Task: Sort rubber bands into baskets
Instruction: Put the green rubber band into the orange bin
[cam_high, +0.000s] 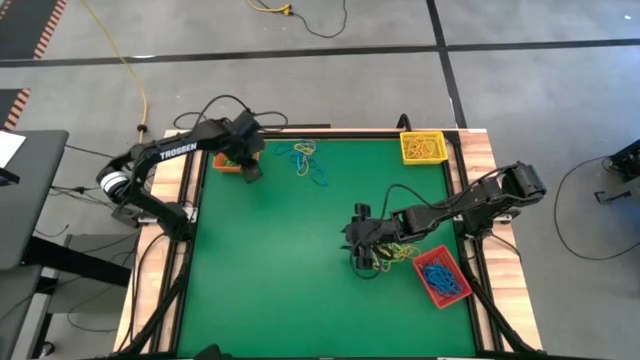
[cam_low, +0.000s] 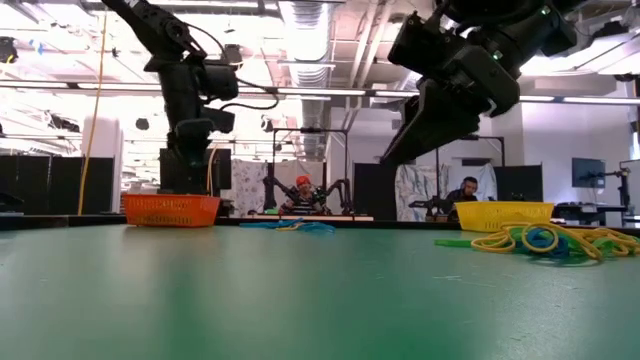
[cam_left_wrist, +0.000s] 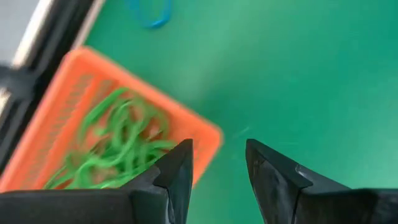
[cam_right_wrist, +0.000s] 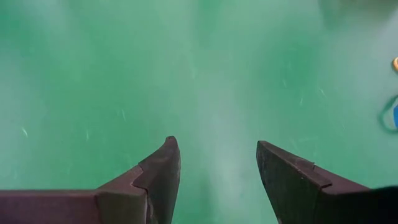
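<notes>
Nearest the front edge of the green table (cam_high: 280, 290), toward its right side, the red basket (cam_high: 441, 277) lies with blue rubber bands (cam_high: 436, 275) already in it, and just beside it, toward the middle, a loose tangle of yellow, green and blue bands (cam_high: 398, 252) rests on the cloth. The right gripper (cam_high: 362, 262) hangs over bare cloth next to that tangle, its fingers spread wide and empty; nothing lies between them in its wrist view, so the sensible move is to shift toward the tangle, come straight down on a single loop at its rim, and pinch only that one, since the loops overlap and a neighbour of another colour could easily ride up with it. Further back, near the middle of the far edge, a second loose cluster (cam_high: 305, 160) of blue and yellow loops waits. At the far left corner the orange basket (cam_left_wrist: 74, 118) holds a heap of green bands (cam_left_wrist: 118, 140), thin, limp and curled over one another. The left gripper (cam_left_wrist: 217, 165) hovers over that basket's edge, fingers parted with nothing between them, so it looks released; it should lift clear before swinging to the far cluster, so no green loop is dragged out. At the far right corner the yellow basket (cam_high: 422, 147) carries yellow bands (cam_high: 422, 150).
</notes>
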